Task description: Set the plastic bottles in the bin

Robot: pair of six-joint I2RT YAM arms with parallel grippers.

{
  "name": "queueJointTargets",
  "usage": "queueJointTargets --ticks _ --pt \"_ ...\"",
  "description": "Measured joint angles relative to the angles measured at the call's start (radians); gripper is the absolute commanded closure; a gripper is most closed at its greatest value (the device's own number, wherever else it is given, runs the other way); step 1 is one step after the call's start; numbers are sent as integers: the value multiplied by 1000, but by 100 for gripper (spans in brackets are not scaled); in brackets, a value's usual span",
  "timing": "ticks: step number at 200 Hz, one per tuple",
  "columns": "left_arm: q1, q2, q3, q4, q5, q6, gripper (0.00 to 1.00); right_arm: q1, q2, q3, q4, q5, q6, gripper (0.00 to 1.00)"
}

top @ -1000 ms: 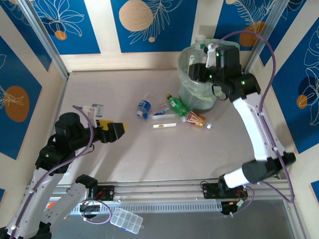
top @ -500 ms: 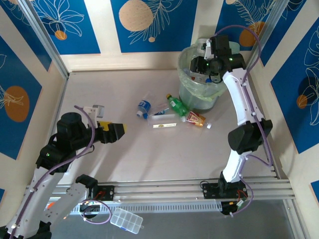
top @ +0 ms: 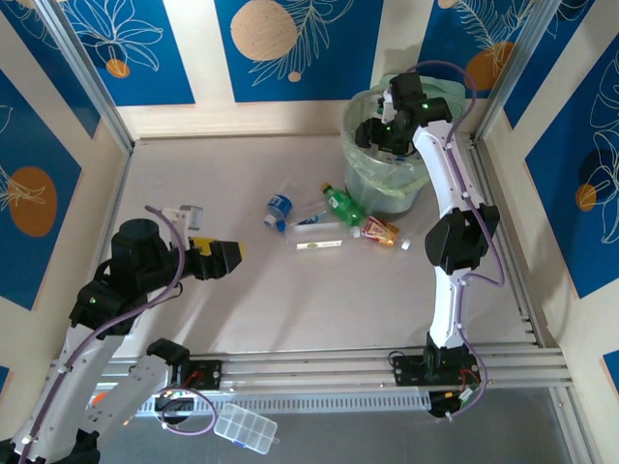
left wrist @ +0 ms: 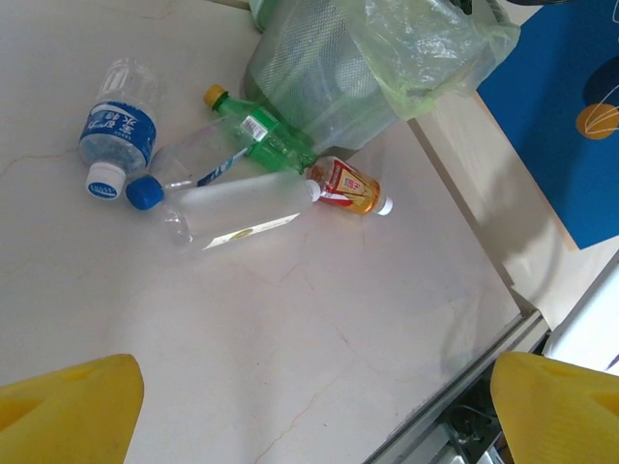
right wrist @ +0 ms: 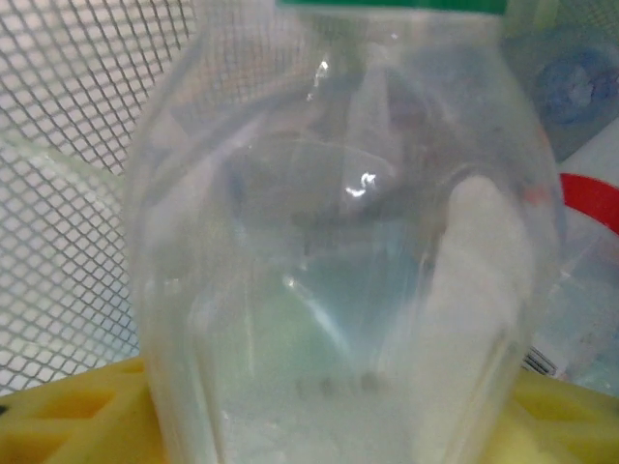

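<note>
While five plastic bottles lie mid-table, task judged partly done.

- Left claw (top: 236, 253): jaws wide, empty, hovering over bare table (top: 290, 309), well apart from bottles.
- Cluster: blue-label bottle (left wrist: 118, 130), blue-capped clear bottle (left wrist: 184, 166), green bottle (left wrist: 263, 140), long clear bottle (left wrist: 242, 208), red-label bottle (left wrist: 346, 186) near bin foot.
- Bin (top: 366, 172): far right, bag-lined.
- Right claw (top: 373, 131): over bin mouth, green-capped clear bottle (right wrist: 348, 242) between its fingers. Gripped or let go, cannot tell.
- Table pale, smooth, faintly veined.
- Walls cream with blue leaf-print panels (top: 126, 48).

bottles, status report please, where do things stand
Left end effector open, empty, above the table. Right end effector at the bin, clear bottle between its fingers, grip unclear. Five bottles lie by the bin, nothing on them.
</note>
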Motion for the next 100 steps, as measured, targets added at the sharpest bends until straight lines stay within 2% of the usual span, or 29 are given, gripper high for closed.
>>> queueJointTargets --ticks 47,100 --pt "0 0 0 -2 -14 7 6 2 16 39 -37 39 -2 15" --pt "0 8 0 -2 -19 7 6 12 -31 77 -43 87 -1 13"
